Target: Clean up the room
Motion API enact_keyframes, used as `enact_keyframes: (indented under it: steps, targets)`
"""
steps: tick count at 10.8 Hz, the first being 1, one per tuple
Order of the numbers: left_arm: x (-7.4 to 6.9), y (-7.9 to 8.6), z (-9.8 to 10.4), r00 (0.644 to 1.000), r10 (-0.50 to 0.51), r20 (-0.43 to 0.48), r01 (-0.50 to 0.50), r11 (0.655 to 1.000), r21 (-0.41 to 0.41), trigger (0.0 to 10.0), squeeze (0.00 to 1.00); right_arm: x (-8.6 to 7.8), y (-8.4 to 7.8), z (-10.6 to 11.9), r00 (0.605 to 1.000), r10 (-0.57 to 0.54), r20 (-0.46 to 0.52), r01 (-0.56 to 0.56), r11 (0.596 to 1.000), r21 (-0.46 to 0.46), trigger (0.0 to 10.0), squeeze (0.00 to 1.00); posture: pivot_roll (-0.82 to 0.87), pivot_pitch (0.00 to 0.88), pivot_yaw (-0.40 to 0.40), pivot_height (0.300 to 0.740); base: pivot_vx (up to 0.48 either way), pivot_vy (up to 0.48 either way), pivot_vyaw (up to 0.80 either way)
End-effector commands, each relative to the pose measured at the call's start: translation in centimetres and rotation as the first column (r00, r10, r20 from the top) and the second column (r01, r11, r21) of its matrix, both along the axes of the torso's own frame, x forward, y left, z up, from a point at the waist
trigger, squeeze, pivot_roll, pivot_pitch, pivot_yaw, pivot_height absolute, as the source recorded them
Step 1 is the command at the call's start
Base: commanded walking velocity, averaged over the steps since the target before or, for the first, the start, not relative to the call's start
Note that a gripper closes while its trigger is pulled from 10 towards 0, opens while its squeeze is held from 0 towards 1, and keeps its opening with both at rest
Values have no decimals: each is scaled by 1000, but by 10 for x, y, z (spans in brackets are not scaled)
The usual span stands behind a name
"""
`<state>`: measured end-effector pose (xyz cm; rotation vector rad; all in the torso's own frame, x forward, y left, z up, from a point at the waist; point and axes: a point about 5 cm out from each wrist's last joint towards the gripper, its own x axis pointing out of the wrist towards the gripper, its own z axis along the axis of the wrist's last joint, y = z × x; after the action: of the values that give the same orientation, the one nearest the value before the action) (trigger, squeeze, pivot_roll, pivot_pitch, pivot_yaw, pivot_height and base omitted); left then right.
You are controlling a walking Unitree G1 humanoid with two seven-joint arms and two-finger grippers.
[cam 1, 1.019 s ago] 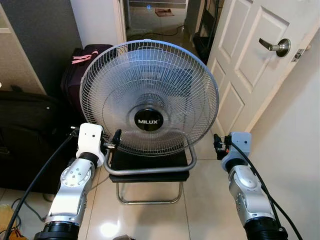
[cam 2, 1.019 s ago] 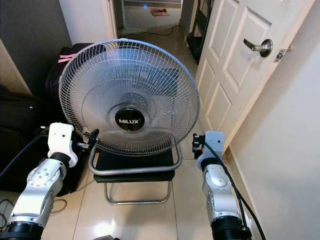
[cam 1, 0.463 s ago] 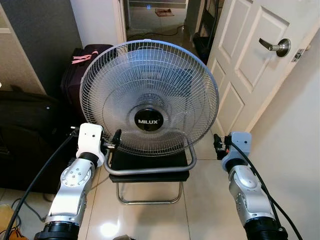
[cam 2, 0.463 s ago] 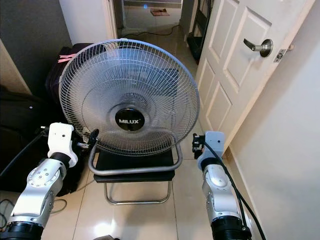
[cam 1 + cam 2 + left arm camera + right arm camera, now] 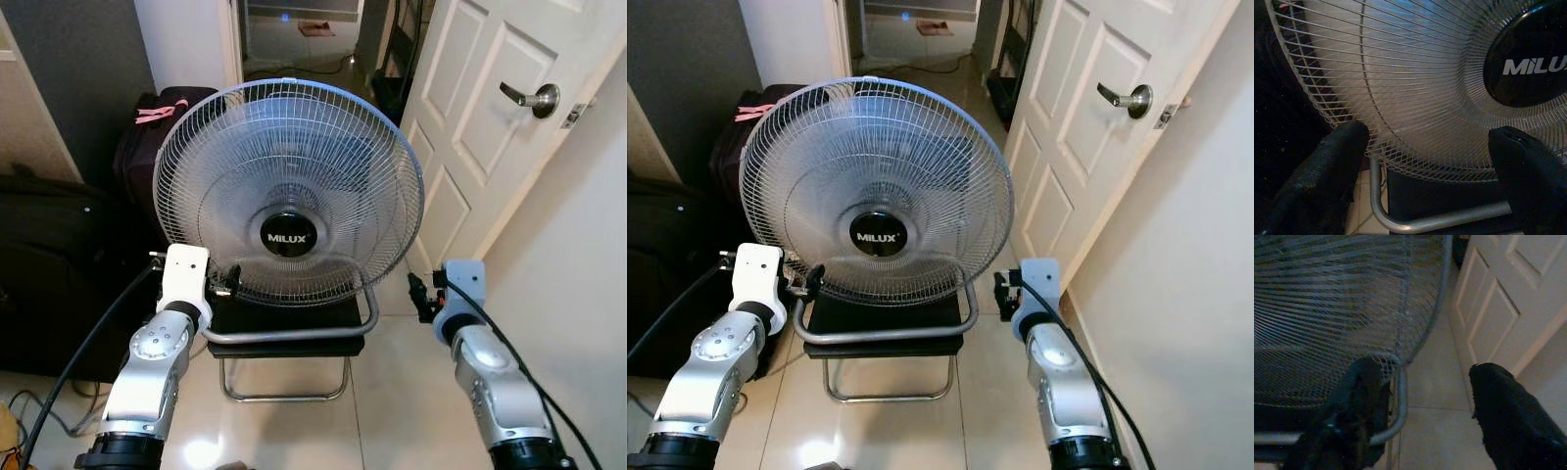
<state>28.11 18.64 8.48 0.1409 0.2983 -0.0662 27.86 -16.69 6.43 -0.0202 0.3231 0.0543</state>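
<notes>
1. left eye view: you face a big floor fan (image 5: 289, 191) with a silver wire grille and a black "milux" hub, sitting tilted back in its grey tube frame (image 5: 294, 331) on a black-topped stool, between dark luggage (image 5: 59, 264) and a white door (image 5: 490, 127). your left gripper (image 5: 230, 281) sits at the grille's lower left edge, your right gripper (image 5: 419, 297) just off its lower right.
2. right eye view: same scene. judge the fan bulky, top-heavy and fairly light; the thin wires would bend, so take the stiff tube frame or the rim, one side each.
3. left wrist view: the left fingers (image 5: 1327, 166) stand spread wide, empty, with the grille's bottom edge and the frame's bend between them.
4. right wrist view: dim, but the right fingers (image 5: 1364, 401) are parted and hold nothing; one is in front of the frame's corner, the other over bare floor.
</notes>
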Motion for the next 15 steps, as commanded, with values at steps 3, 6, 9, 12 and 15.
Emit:
enact_keyframes:
  steps: [3,6,9,12,15]
  targets:
    - [2,-2,7,1000,0,31,-1,1000,28,10000,0,3,6,14,995,47,93,-48,999,9,10000,1000,-22,0,-51,740,0,0,800]
    - [5,-5,13,992,30,122,-37,998,59,10000,180,3,10,24,990,36,137,-52,992,111,10000,1000,-24,0,-51,740,0,0,800]
    - [6,-4,16,984,47,174,-65,993,103,10000,345,1,10,24,990,34,138,-50,992,119,10000,1000,-22,0,-53,740,0,0,800]
    - [7,-5,18,978,39,204,-59,994,95,10000,412,0,9,23,992,4,124,-28,979,201,10000,1000,-8,0,-61,740,0,0,785]
    - [7,-9,28,979,-36,202,35,999,10,10000,345,0,1,21,990,-9,143,2,999,50,10000,1000,-5,0,-62,740,0,0,631]
